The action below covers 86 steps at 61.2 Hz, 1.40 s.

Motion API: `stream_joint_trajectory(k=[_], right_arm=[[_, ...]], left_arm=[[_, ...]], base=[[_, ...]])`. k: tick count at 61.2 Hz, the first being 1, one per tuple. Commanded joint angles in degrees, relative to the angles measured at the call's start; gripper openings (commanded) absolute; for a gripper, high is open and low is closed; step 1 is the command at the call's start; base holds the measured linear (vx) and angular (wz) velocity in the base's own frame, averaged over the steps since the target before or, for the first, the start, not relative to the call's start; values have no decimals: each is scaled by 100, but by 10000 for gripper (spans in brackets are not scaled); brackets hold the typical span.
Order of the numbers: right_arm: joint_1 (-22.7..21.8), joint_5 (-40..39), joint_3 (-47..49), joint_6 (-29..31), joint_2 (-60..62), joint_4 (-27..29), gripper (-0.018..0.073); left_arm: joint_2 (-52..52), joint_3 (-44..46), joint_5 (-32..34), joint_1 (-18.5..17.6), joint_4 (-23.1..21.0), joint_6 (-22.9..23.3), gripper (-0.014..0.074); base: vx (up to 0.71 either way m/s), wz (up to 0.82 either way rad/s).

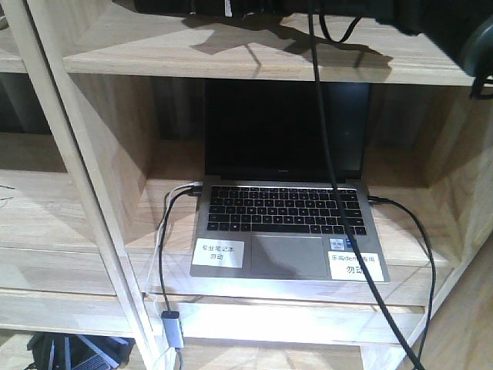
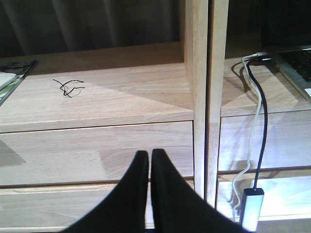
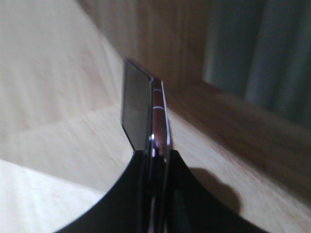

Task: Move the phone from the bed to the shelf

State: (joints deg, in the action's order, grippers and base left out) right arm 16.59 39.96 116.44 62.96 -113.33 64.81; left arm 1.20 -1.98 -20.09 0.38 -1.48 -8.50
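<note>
The shelf fills every view: thick pale planks with a soft, streaky wood grain, square-edged boards and slim upright posts, one post running down the front view from 11 o'clock to 6 o'clock. In the left wrist view two such posts stand side by side at 1 o'clock, splitting a wide bare board from a narrower bay.

In the middle bay of the front view sits an open laptop, a flat grey metal slab with a matte black screen, black keys and two white labels on its palm rest at 7 and 5 o'clock. A glossy black cable drops from 12 o'clock across the screen and keyboard to 5 o'clock. Thinner black and white cords leave the laptop's left side and hang to a small grey adapter at 7 o'clock.

The phone is in the right wrist view, held on edge above a shelf board: a thin dark sheet of glass with a shiny metal rim and a cut-off rounded corner. The right claw is clamped on its lower end, smooth black fingers pressing both faces.

The left claw points at the shelf front, its two tapered black fingers pressed together on nothing. A small tangle of black wire lies on the board at 10 o'clock.
</note>
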Motion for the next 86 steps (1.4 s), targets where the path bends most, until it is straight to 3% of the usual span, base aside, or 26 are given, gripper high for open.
stream_joint_trajectory(k=[1, 12, 20, 28, 40, 50, 65, 78, 86], right_arm=[[-12, -205, 165, 3, 269, 171, 0], [-12, -217, 165, 3, 251, 171, 24], [-12, -291, 165, 3, 251, 171, 96], [-12, -371, 165, 3, 251, 171, 226], [-12, -664, 165, -24, 251, 171, 502], [-22, -934, 165, -94, 251, 149, 616], [-22, -953, 165, -223, 376, -364, 600], [-22, -834, 165, -878, 706, -923, 550], [-22, -590, 165, -1399, 965, -1405, 468]], left_arm=[[23, 132, 421, -36, -52, 33, 1], [23, 132, 421, -36, -52, 33, 1], [23, 132, 421, -36, -52, 33, 1], [23, 132, 421, -36, -52, 33, 1], [23, 132, 421, -36, -52, 33, 1], [23, 132, 421, -36, -52, 33, 1], [23, 132, 421, -36, -52, 33, 1], [23, 132, 421, -36, -52, 33, 1], [23, 132, 421, -36, -52, 33, 1]], base=[[0, 0], [0, 0], [0, 0], [0, 0], [0, 0], [0, 0], [0, 0], [0, 0], [0, 0]])
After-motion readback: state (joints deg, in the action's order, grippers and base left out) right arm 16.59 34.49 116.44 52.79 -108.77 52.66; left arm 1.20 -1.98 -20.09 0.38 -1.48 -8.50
